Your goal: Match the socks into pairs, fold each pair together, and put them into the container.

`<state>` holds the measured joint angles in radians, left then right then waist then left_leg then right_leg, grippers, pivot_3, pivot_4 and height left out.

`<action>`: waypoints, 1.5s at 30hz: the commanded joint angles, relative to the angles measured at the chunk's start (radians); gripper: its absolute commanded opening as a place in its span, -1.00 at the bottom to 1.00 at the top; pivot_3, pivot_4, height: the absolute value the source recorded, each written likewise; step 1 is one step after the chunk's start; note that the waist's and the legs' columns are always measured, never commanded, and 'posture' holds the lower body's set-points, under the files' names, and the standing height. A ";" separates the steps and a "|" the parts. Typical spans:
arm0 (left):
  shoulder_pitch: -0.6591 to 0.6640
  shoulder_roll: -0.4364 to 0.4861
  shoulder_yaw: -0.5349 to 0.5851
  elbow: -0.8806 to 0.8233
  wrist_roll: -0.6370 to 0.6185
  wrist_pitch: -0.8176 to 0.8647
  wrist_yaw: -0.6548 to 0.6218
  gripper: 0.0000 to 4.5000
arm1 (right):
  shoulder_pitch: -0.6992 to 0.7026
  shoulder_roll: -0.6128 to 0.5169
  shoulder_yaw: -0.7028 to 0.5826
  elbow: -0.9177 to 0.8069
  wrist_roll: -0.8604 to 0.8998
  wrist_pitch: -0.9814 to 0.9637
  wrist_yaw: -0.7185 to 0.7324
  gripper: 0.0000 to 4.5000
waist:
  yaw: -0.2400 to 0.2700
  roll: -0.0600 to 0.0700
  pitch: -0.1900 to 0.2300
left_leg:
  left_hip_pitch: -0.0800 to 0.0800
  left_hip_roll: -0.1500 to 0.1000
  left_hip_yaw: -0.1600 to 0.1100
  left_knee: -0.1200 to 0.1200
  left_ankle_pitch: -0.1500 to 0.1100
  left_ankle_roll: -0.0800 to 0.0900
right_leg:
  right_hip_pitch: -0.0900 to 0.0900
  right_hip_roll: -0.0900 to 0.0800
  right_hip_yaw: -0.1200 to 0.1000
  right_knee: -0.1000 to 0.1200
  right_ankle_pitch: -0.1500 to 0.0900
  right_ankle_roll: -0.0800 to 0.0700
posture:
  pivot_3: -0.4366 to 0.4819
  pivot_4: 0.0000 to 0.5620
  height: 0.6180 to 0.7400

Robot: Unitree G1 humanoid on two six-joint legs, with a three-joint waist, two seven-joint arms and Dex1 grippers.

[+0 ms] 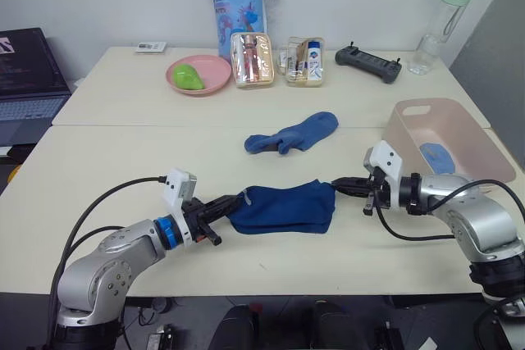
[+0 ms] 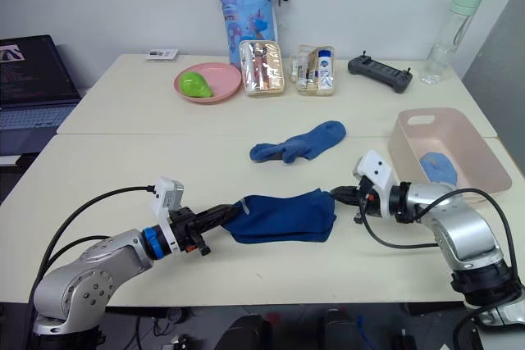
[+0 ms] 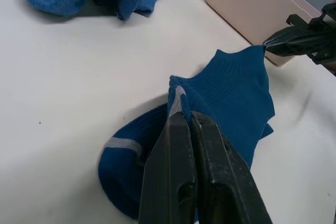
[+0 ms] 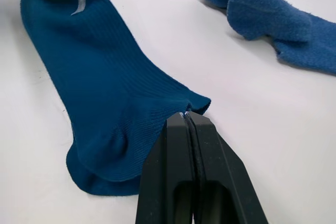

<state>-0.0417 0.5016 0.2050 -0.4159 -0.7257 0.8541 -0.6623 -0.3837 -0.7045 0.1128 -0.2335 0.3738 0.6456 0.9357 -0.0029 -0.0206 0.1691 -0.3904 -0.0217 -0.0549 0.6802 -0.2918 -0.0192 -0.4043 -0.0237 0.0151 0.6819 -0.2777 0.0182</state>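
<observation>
Left hand point(image 1: 231, 202) is clamped on one end of the dark blue socks point(image 1: 283, 208), fingers pressed together on the fabric by the pale toe mark point(image 3: 180, 92). Right hand point(image 1: 338, 186) is pinched shut on the opposite end of the same dark blue socks, fingertips closed on the edge of the knit. The dark blue socks are held up off the desk point(image 1: 123, 170) at both ends, stretched between the two hands; the wrist views show two layers stacked, one on top of the other. Beyond both hands, further out on the desk, lies a medium blue sock pair point(image 1: 291, 134), bunched and apart from the dark one. The container point(image 1: 484, 141), pale pink tub with a handle slot, sits just beside the right hand on its outer side, near the right arm; inside it lies a light blue sock bundle point(image 1: 435, 156). Well past the hands at the far side of the desk: a pink plate point(image 1: 213, 77) with a green item point(image 1: 188, 77) on it, two clear boxes point(image 1: 252, 60) holding small bottles, a tall blue patterned bag point(image 1: 238, 2) behind them, a black controller point(image 1: 368, 64), and a clear bottle point(image 1: 443, 26) with a green cap. A laptop point(image 1: 29, 79) sits off to the far outer side of the left hand.
</observation>
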 commanded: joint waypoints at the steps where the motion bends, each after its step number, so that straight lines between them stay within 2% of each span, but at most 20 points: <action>1: -0.001 0.010 -0.010 0.014 0.007 -0.035 -0.013 -0.98 | 0.000 -0.012 0.000 -0.041 0.001 0.006 0.003 -1.00 | 0.000 0.000 0.000 | 0.000 0.000 0.000 0.000 0.000 0.000 | 0.000 0.000 0.000 0.000 0.000 0.000 | -0.05 -0.47 1.00; 13: -0.024 0.017 -0.085 0.099 0.074 -0.111 -0.048 -0.98 | 0.022 -0.014 0.002 -0.084 0.011 0.041 -0.007 -1.00 | 0.000 0.000 0.000 | 0.000 0.000 0.000 0.000 0.000 0.000 | 0.000 0.000 0.000 0.000 0.000 0.000 | -0.05 -0.47 1.00; 23: -0.030 0.016 -0.070 0.096 0.065 -0.116 -0.040 -0.98 | 0.047 0.002 0.015 -0.057 -0.009 0.006 -0.013 -1.00 | 0.000 0.000 0.000 | 0.000 0.000 0.000 0.000 0.000 0.000 | 0.000 0.000 0.000 0.000 0.000 0.000 | -0.05 -0.47 1.00; 36: -0.011 0.015 -0.088 0.140 0.135 -0.174 -0.034 -0.98 | 0.068 0.003 0.018 -0.047 -0.018 -0.020 -0.007 -1.00 | 0.000 0.000 0.000 | 0.000 0.000 0.000 0.000 0.000 0.000 | 0.000 0.000 0.000 0.000 0.000 0.000 | -0.05 -0.47 1.00; 40: 0.002 0.037 -0.079 0.133 0.140 -0.183 -0.053 -0.59 | 0.069 0.004 -0.006 -0.060 -0.011 -0.026 -0.018 -0.60 | 0.000 0.000 0.000 | 0.000 0.000 0.000 0.000 0.000 0.000 | 0.000 0.000 0.000 0.000 0.000 0.000 | -0.05 -0.47 1.00; 45: 0.000 0.138 -0.010 0.132 0.108 -0.176 -0.128 0.15 | 0.041 0.001 -0.051 -0.081 0.004 -0.037 -0.032 0.21 | -0.001 0.000 0.000 | 0.000 0.000 0.000 0.000 0.000 0.000 | 0.000 0.000 0.000 0.000 0.000 0.000 | -0.05 -0.47 1.00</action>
<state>-0.0361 0.6131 0.1481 -0.2627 -0.5935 0.6867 -0.7554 -0.3200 -0.6981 0.1042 -0.2681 0.3568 0.6317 0.9101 -0.0037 -0.0205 0.1691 -0.3904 -0.0216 -0.0551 0.6798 -0.2918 -0.0192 -0.4045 -0.0237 0.0149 0.6817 -0.2778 0.0181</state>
